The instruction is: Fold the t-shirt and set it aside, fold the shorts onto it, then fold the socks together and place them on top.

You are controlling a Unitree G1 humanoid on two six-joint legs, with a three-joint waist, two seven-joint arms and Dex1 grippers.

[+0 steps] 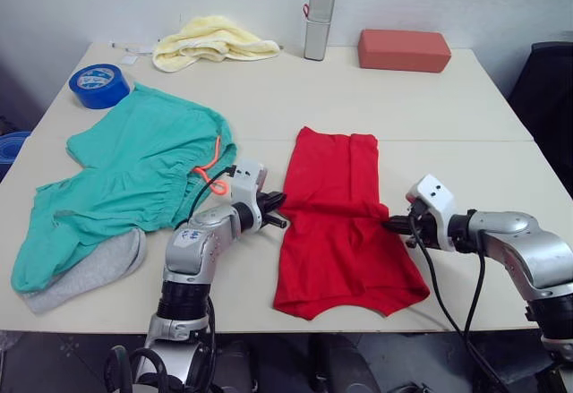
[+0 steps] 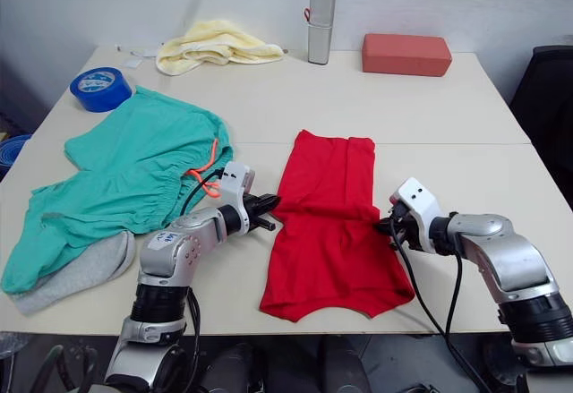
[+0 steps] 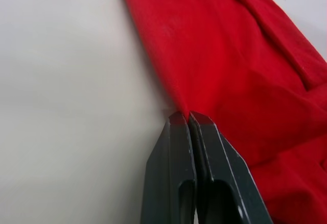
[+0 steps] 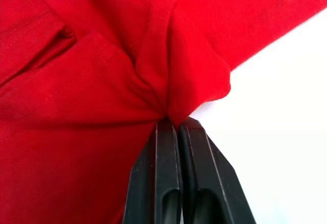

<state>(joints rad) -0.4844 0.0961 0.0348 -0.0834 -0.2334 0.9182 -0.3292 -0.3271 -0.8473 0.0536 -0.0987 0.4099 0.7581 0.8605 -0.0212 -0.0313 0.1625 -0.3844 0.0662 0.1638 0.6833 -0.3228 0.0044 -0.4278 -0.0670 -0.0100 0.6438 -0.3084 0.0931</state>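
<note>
Two end effectors meet the t-shirt (image 1: 338,223) at mid-length, one on each long edge: the left end effector (image 1: 276,209) sits at the shirt's 9 o'clock edge with its fingers pressed together on a sliver of the hem, and the right end effector (image 1: 394,225) at 3 o'clock has its fingers pinched shut on a bunched tuck of red cloth. The shirt lies spread at the table's (image 1: 430,115) near centre, flaring wide at its near end, with both edges gripped at the waist. Open table stretches beyond the shirt toward 12 o'clock and off to 3 o'clock, good room to set it aside. At 9 o'clock the shorts (image 1: 134,178) spread wide, just beside the left arm, partly covering the socks (image 1: 89,272) at 8 o'clock. Tape (image 1: 98,85), towel (image 1: 210,39), bottle (image 1: 320,13) and block (image 1: 403,50) line the far edge, well apart.
</note>
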